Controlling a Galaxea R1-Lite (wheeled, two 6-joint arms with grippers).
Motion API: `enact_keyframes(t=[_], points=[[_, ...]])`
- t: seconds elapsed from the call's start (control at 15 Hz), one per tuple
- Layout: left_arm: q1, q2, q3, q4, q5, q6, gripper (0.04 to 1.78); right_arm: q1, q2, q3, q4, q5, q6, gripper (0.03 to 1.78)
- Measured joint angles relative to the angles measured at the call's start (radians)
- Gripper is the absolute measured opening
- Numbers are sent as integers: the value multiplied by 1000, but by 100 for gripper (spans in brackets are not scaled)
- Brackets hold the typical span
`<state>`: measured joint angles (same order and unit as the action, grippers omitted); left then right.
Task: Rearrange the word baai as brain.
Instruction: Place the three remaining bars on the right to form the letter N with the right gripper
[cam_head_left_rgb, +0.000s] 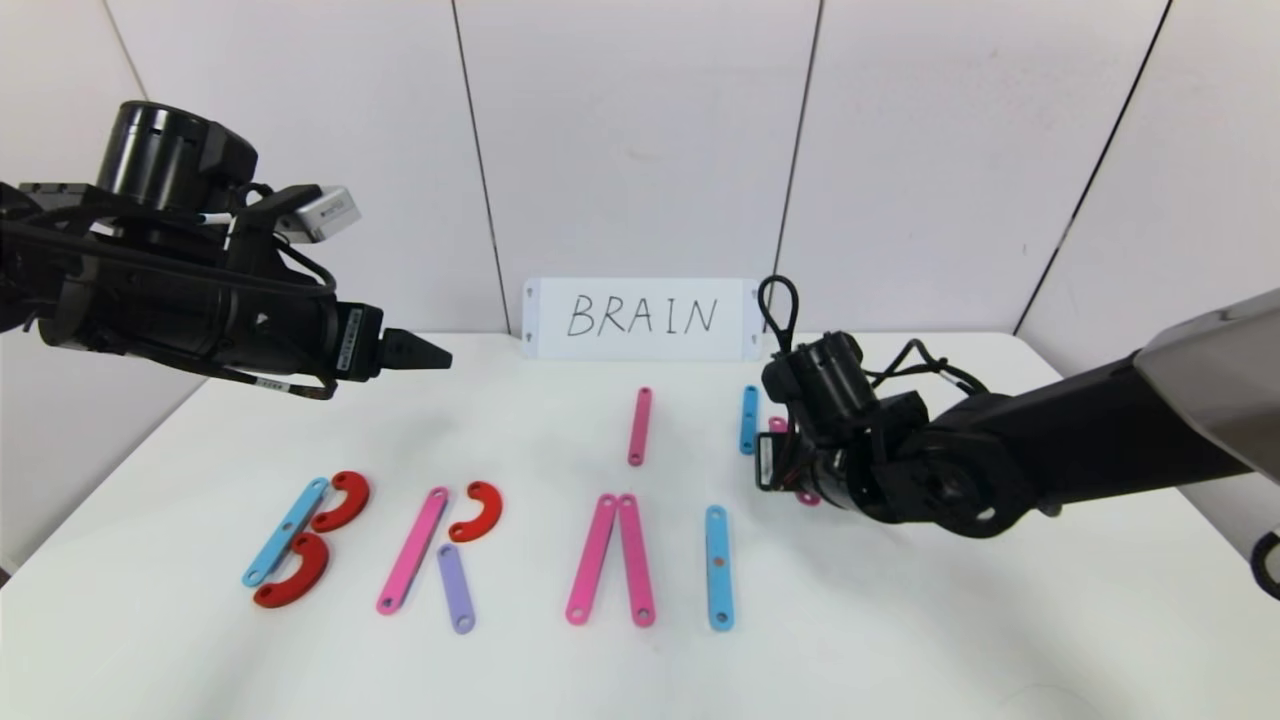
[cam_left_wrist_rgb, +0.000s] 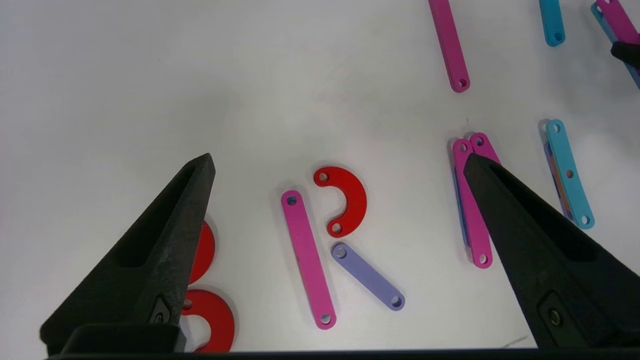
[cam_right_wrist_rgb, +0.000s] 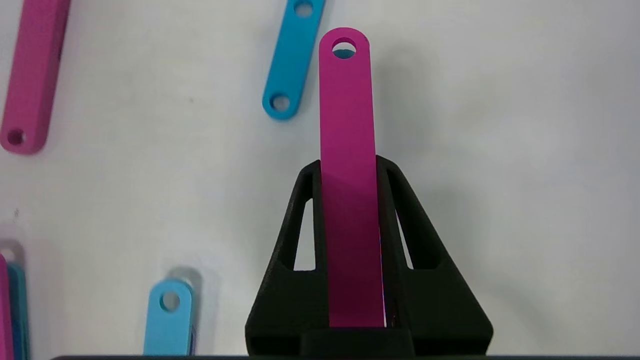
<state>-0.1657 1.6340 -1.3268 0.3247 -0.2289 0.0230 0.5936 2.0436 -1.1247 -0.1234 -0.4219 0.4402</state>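
While the left gripper hangs spread wide above the table, the right gripper clenches a pink strip between its fingers, just beside the blue strip.

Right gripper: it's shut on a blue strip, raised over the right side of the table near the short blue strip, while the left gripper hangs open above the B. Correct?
Not quite: the strip in the right gripper is pink, not blue, as the right wrist view shows. The rest holds: it is raised near the short blue strip, and the left gripper hangs open above the B.
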Motion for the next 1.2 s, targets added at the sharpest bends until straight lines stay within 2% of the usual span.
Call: enact_keyframes(t=[0.2, 0.4, 1.2], points=[[0, -3, 0, 1, 0, 0, 174, 36, -29, 92, -1, -5, 56, 31], [0, -5, 0, 3, 0, 0, 174, 53, -34, 136, 0, -4, 86, 31], [0, -5, 0, 5, -1, 0, 174, 84, -31, 155, 4, 8, 130, 31]])
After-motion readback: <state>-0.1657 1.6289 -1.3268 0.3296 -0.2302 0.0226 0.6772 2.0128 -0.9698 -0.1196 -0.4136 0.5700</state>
